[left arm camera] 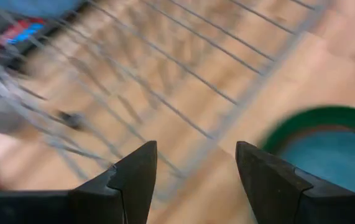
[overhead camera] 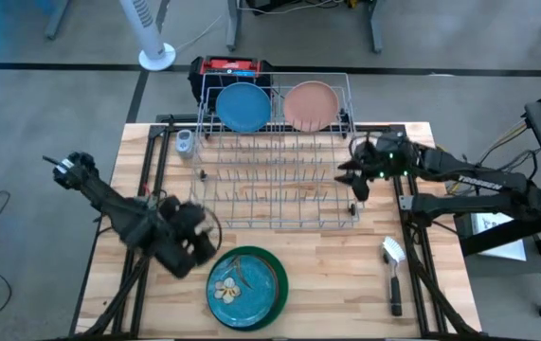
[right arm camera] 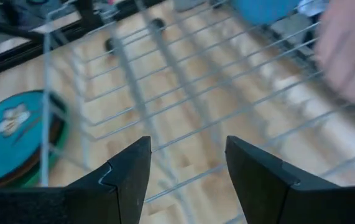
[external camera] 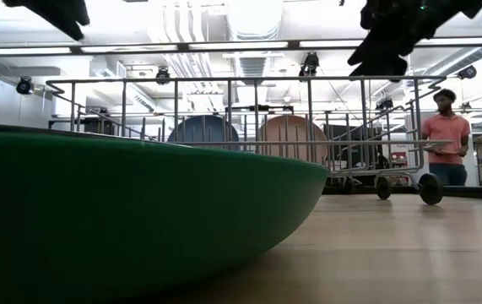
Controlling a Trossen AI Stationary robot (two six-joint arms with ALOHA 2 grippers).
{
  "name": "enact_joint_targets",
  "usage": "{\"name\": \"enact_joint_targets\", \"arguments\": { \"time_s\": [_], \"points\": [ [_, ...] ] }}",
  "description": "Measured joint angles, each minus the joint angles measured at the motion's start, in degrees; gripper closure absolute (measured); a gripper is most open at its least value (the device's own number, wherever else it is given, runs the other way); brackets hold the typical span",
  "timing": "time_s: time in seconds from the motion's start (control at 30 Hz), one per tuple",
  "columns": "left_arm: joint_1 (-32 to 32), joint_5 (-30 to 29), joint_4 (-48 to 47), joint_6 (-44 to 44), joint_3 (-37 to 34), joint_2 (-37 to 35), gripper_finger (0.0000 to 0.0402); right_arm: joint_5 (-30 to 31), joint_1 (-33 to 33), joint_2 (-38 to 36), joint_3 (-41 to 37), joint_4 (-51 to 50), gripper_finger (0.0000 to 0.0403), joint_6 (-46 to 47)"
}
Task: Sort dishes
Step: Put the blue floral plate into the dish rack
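While the green plate (overhead camera: 247, 286) is lying flat on the wooden table (overhead camera: 327, 275) near its front edge, showing a blue inside with a pale flower, the left gripper (overhead camera: 197, 244) is hanging just beside it with its fingers (left arm camera: 137, 177) spread and nothing between them. In the right wrist view a dark orange-brown rim is showing inside the green plate's edge. The light blue plate (overhead camera: 243, 106) and the pale pink plate (overhead camera: 310, 105) are standing upright side by side at the far end of the grey wire rack (overhead camera: 279, 180), which is sitting across the middle of the table. The right gripper (overhead camera: 355, 178) is hovering over the rack's right edge, its fingers (right arm camera: 130, 177) apart and holding nothing.

A brush (overhead camera: 393, 273) with a white head and black handle is lying on the boards near the table's right front corner. A small pale cup-like item (overhead camera: 184, 142) is resting by the rack's far left corner. Beyond the table, a grey floor is stretching away, with the round base of a white fan (overhead camera: 156, 57) standing on it. In the low view, a person (external camera: 445, 139) in a pink top is standing in the room behind, under bright strip lights.
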Motion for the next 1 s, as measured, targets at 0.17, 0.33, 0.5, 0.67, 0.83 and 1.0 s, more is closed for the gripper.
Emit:
{"name": "enact_joint_targets", "arguments": {
  "time_s": [0.17, 0.33, 0.5, 0.67, 0.83, 1.0],
  "points": [
    [-6.6, 1.4, 4.0, -8.1, 0.0, 5.3, 0.0193, 0.0, 7.2, -0.5, -4.3, 4.2, 0.0203, 3.6],
    [-8.7, 7.4, 4.0, -18.7, 0.0, 11.6, 0.0193, 2.8, 15.3, 0.8, -6.2, 8.5, 0.0204, 6.6],
    [-9.0, 19.3, 4.0, -26.8, 0.0, 18.0, 0.0193, 8.1, 24.0, 2.8, -6.4, 8.8, 0.0202, 10.8],
    [-9.8, 29.2, 4.1, -31.4, 0.1, 23.8, 0.0193, 14.1, 32.7, 6.8, -6.4, 10.6, 0.0203, 15.4],
    [-11.9, 24.9, 4.0, -33.3, 4.8, 27.8, 0.0193, 19.9, 40.1, 13.6, -6.4, 14.4, 0.0202, 20.1],
    [-14.4, 16.8, 2.7, -34.6, 12.9, 30.6, 0.0193, 24.7, 44.9, 20.9, -6.4, 18.6, 0.0202, 23.2]
  ]
}}
